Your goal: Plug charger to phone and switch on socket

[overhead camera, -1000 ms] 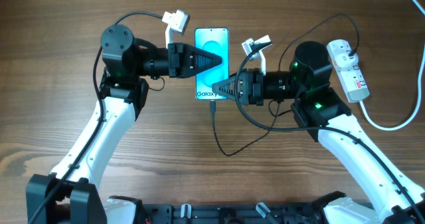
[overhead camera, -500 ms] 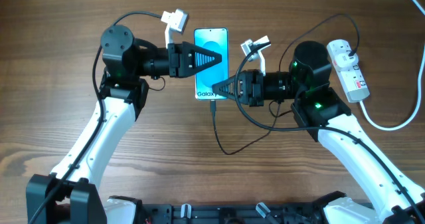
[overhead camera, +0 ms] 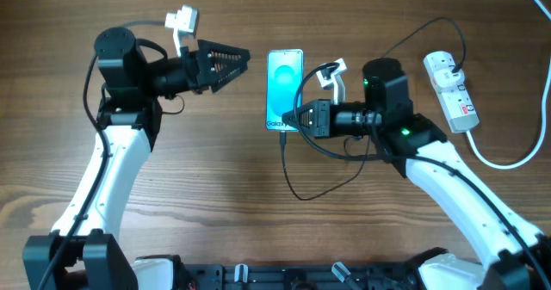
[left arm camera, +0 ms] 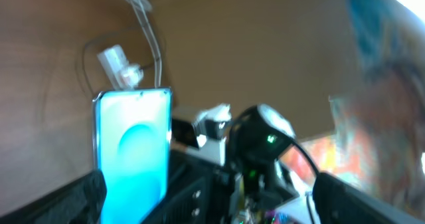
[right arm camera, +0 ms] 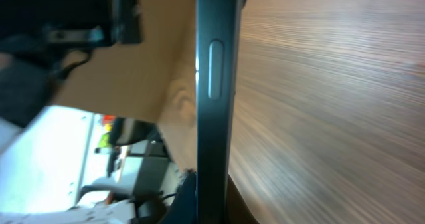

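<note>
Both arms: long white moulded lower link [overhead camera: 103, 182], black round joint housing [overhead camera: 114, 46] above it, black wrist section beyond.
Left fingers [overhead camera: 222, 61]: black, triangular, ribbed.
Small white bracket [overhead camera: 181, 20] atop each wrist.
Thin black cable [overhead camera: 87, 88] loops beside left housing.
Green indicator light [overhead camera: 405, 133] on right arm.
Black base block [overhead camera: 82, 260] under each arm.

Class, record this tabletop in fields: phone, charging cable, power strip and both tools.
Phone: teal-screened rectangular smartphone, mid-table
Cable: thin black charger cable, tip at the phone's lower edge, seemingly inserted
Strip: white power strip, far right; red switch state unreadable
Left tool: open, empty, clear of phone
Right tool: shut on the phone's lower end
</note>
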